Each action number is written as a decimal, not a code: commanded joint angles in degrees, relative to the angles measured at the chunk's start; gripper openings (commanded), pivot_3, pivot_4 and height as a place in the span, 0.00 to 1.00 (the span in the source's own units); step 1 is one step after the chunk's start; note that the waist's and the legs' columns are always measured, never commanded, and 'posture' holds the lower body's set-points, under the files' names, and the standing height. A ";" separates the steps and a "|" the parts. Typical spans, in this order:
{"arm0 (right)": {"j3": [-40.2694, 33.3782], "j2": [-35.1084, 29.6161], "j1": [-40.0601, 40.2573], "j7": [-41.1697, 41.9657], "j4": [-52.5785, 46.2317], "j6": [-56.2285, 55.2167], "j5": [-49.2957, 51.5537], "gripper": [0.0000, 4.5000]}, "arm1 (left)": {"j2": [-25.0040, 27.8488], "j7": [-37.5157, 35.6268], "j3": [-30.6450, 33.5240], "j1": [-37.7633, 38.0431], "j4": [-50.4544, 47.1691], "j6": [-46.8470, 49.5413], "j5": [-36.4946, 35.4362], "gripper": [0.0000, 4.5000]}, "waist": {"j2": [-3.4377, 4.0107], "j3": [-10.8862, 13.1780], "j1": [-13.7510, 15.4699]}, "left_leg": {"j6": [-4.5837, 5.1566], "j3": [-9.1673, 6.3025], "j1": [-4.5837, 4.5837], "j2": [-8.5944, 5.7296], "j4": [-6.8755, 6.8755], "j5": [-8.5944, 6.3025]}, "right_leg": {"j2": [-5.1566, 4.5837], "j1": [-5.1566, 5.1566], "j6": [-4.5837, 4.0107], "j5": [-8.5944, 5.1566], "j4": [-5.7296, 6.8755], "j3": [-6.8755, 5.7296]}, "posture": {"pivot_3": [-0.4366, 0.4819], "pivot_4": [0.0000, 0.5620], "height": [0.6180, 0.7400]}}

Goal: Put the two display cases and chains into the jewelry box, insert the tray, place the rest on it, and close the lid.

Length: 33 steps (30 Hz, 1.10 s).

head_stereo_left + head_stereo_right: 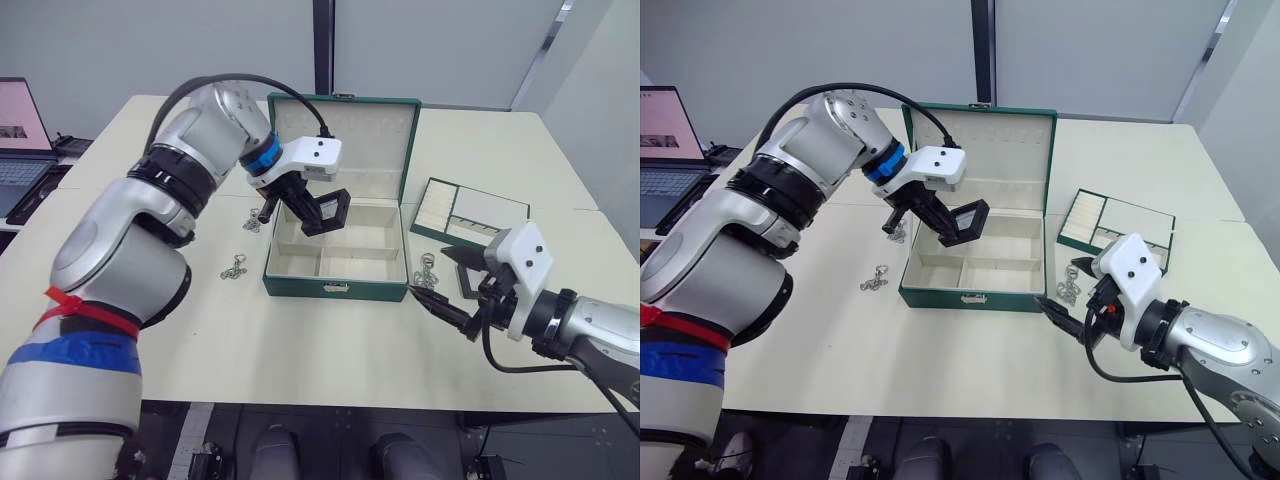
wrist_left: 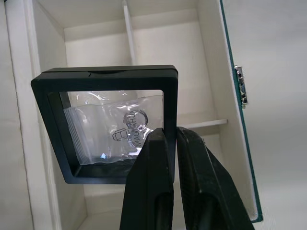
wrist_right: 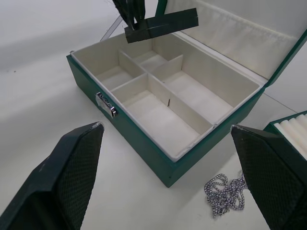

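Note:
The dark green jewelry box [image 1: 335, 287] stands open mid-table, its cream compartments bare and its lid [image 1: 345, 135] upright at the back. My left gripper [image 2: 168, 135] is shut on the frame of a black display case [image 1: 328, 210], which it holds tilted above the box's left rear compartment. A clear bag with a ring shows through the case's window [image 2: 110, 127]. Two chains [image 1: 252, 220] [image 1: 234, 268] lie on the table left of the box. A third chain [image 3: 225, 191] lies by the box's right front corner. My right gripper [image 1: 430, 272] hangs open well above the table. The tray [image 1: 470, 212] rests to the right.
A laptop [image 1: 20, 140] sits off the table's far left edge. The table's front edge [image 1: 300, 400] runs close below the box and my right arm. Bare tabletop lies in front of the box and behind the tray.

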 commanded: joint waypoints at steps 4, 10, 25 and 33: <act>-0.07 0.80 3.34 -0.68 -3.52 -2.83 -1.96 1.00 | -5.65 -0.32 6.67 -2.42 7.51 -2.58 7.67 0.01 | 0.00 0.00 0.01 | 0.01 -0.01 -0.05 -0.03 0.00 0.00 | -0.01 0.00 0.00 0.00 -0.05 -0.01 | 0.48 0.27 1.00; 0.53 0.91 6.33 0.39 -4.10 -4.91 -4.22 1.00 | -9.60 0.89 9.71 -2.67 10.50 -2.65 14.16 0.01 | 0.00 0.00 0.00 | -0.01 -0.05 -0.11 -0.06 -0.01 0.01 | -0.01 0.01 0.00 0.00 -0.11 -0.03 | 0.48 0.27 1.00; -2.64 0.37 11.98 1.17 -4.04 -7.05 -7.18 1.00 | -16.06 7.65 17.03 -2.10 15.04 -1.34 21.84 0.01 | 0.00 0.00 -0.04 | -0.03 -0.09 -0.12 -0.08 -0.02 0.02 | -0.01 0.03 0.00 0.00 -0.11 -0.05 | 0.48 0.27 1.00; -4.89 0.02 12.07 0.11 -4.58 -5.80 -5.41 1.00 | -17.97 8.32 19.16 -1.44 16.59 -0.98 24.07 0.01 | 0.01 -0.01 0.04 | -0.09 -0.09 -0.12 -0.09 -0.02 0.05 | -0.01 0.04 0.00 0.00 -0.11 -0.06 | 0.48 0.27 1.00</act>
